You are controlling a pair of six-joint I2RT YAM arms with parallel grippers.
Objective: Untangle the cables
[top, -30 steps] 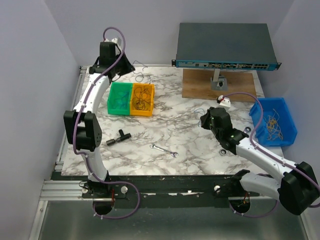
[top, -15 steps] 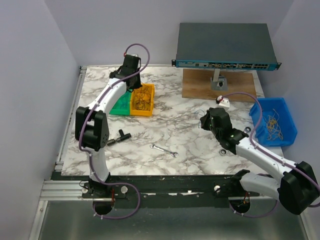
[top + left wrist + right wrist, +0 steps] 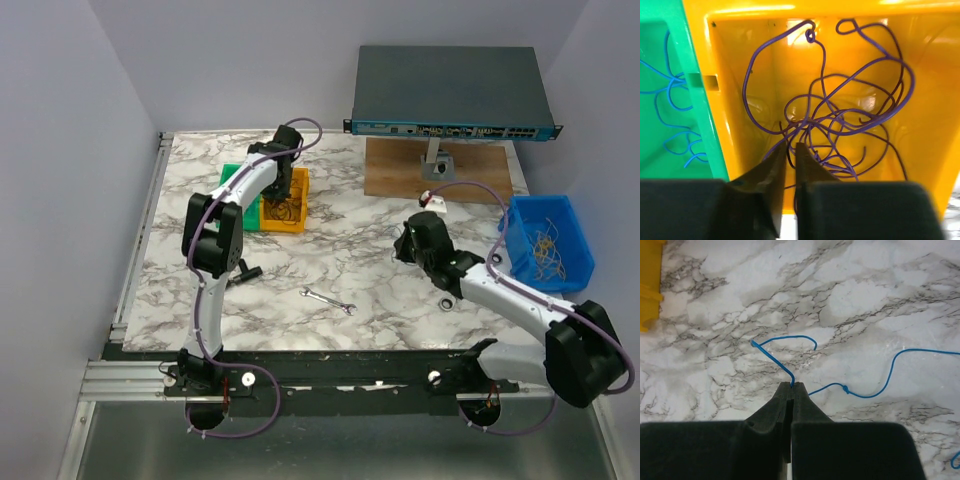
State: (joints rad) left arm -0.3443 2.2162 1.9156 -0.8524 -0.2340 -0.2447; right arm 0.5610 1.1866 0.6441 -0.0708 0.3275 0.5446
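Note:
A tangle of dark purple-brown cables [image 3: 840,125] lies in the yellow bin [image 3: 730,75], also seen in the top view [image 3: 283,228]. Thin blue cables [image 3: 670,95] lie in the green bin [image 3: 695,115] beside it. My left gripper [image 3: 791,146] hangs low over the yellow bin [image 3: 285,190]. Its jaws stand a narrow gap apart, and a dark cable strand runs through the gap. My right gripper [image 3: 791,385] is shut on a blue cable [image 3: 875,390] that trails right across the marble. In the top view the right gripper [image 3: 405,245] is right of centre.
A blue bin [image 3: 520,215] of yellowish wires stands at the right edge. A network switch [image 3: 450,90] sits on a wooden board [image 3: 400,175] at the back. A silver wrench [image 3: 329,301], a black T-shaped part [image 3: 245,272] and small rings [image 3: 447,300] lie on the table.
My left arm has come forward and down and now sits over the yellow bin. My right gripper has shifted slightly left and down.

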